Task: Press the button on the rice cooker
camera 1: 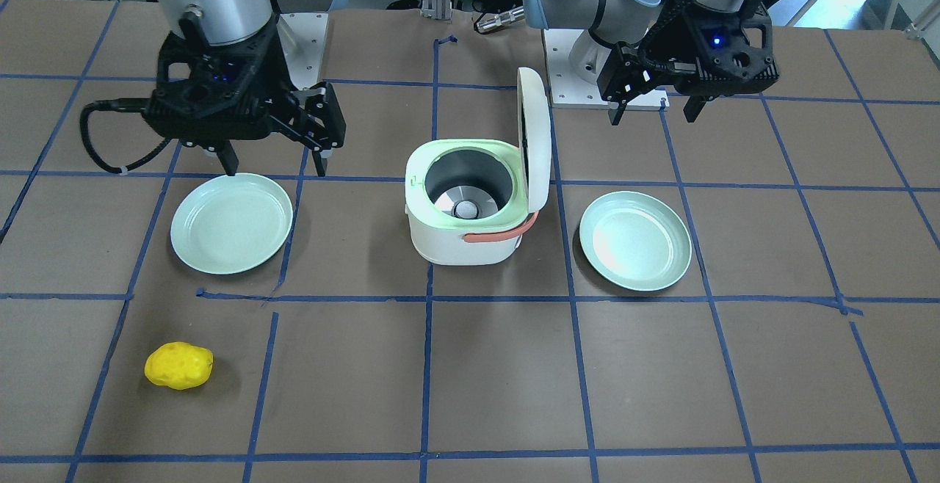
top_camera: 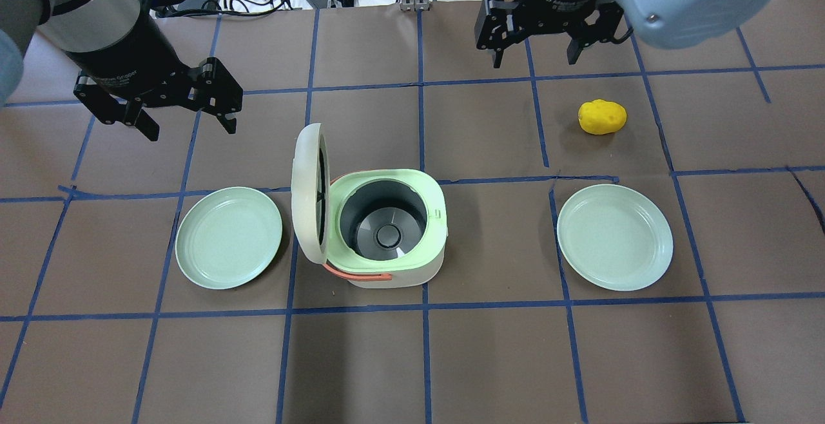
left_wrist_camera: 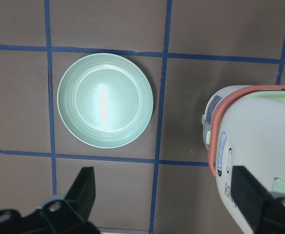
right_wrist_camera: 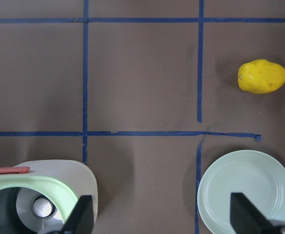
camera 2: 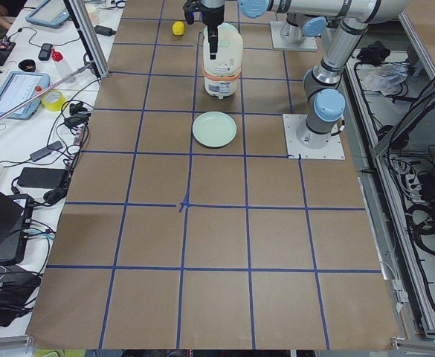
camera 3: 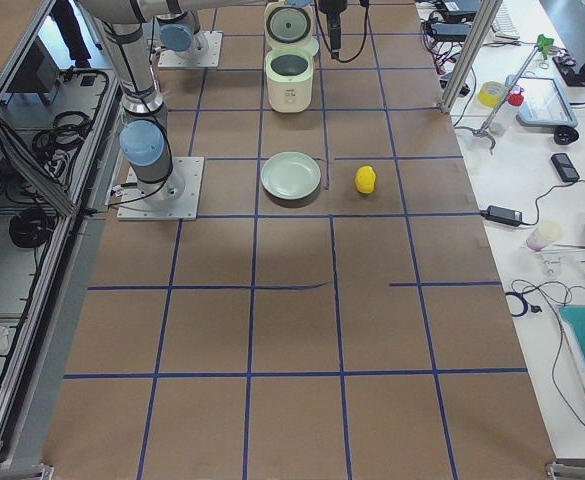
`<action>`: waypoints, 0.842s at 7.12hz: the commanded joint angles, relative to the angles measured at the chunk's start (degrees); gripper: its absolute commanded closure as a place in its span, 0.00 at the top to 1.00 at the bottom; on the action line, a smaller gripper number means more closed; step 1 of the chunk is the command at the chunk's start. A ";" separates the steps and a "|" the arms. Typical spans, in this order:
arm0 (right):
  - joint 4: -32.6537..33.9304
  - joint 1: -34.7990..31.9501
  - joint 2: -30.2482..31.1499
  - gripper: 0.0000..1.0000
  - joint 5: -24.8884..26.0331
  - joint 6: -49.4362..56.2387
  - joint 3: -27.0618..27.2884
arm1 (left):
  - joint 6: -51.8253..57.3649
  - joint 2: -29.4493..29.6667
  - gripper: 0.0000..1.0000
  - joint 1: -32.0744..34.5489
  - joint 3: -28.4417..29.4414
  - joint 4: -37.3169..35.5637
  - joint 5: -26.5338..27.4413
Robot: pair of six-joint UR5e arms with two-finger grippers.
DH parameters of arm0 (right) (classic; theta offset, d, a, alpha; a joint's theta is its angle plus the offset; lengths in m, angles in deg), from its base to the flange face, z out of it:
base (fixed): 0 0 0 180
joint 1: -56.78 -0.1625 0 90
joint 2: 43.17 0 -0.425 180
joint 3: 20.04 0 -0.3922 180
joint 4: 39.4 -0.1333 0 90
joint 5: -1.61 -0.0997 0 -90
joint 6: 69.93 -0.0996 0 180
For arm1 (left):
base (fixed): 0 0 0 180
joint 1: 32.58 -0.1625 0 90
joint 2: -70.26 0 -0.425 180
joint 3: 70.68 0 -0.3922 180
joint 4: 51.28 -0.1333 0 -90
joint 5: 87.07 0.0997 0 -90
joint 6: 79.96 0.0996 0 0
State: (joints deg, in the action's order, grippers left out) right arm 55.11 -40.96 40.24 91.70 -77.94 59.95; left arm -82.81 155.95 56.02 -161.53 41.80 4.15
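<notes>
The white rice cooker (top_camera: 394, 277) with a pale green rim stands mid-table, and its lid (top_camera: 306, 198) stands open on the robot's left side. The dark inner pot is empty. A small green tab (top_camera: 442, 214) sits on the rim opposite the hinge; no other button is plain. My left gripper (top_camera: 190, 124) is open and empty, raised to the left of the cooker. Its wrist view shows its open fingers (left_wrist_camera: 84, 190) and the lid's top (left_wrist_camera: 259, 146). My right gripper (top_camera: 535, 58) is open and empty, raised to the right of the cooker (right_wrist_camera: 40, 190).
A pale green plate (top_camera: 229, 237) lies left of the cooker and another (top_camera: 614, 237) lies to its right. A yellow lumpy object (top_camera: 602, 116) lies beyond the right plate. Blue tape lines grid the brown table. Cables lie along the far edge.
</notes>
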 commanded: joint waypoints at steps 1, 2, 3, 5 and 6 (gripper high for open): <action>-1.52 3.33 0.00 1.00 -0.35 2.56 -2.54 | -0.04 0.00 1.00 0.00 -0.03 0.00 0.00; -2.05 4.30 0.00 1.00 -0.35 4.48 -2.90 | 0.04 0.00 1.00 0.00 -0.03 0.00 0.00; -2.05 4.66 0.26 1.00 -0.18 4.67 -3.16 | 0.05 0.00 1.00 0.00 -0.03 0.00 0.00; -2.32 5.80 0.35 1.00 -0.18 6.24 -3.52 | 0.05 0.00 1.00 0.00 -0.03 0.00 0.00; -2.40 6.15 0.44 1.00 -0.18 6.26 -3.61 | -0.04 0.00 1.00 0.00 -0.03 0.00 0.00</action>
State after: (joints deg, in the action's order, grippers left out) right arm 52.85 -35.35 40.58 91.52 -72.20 56.50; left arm -82.79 155.95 56.02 -161.56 41.80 4.16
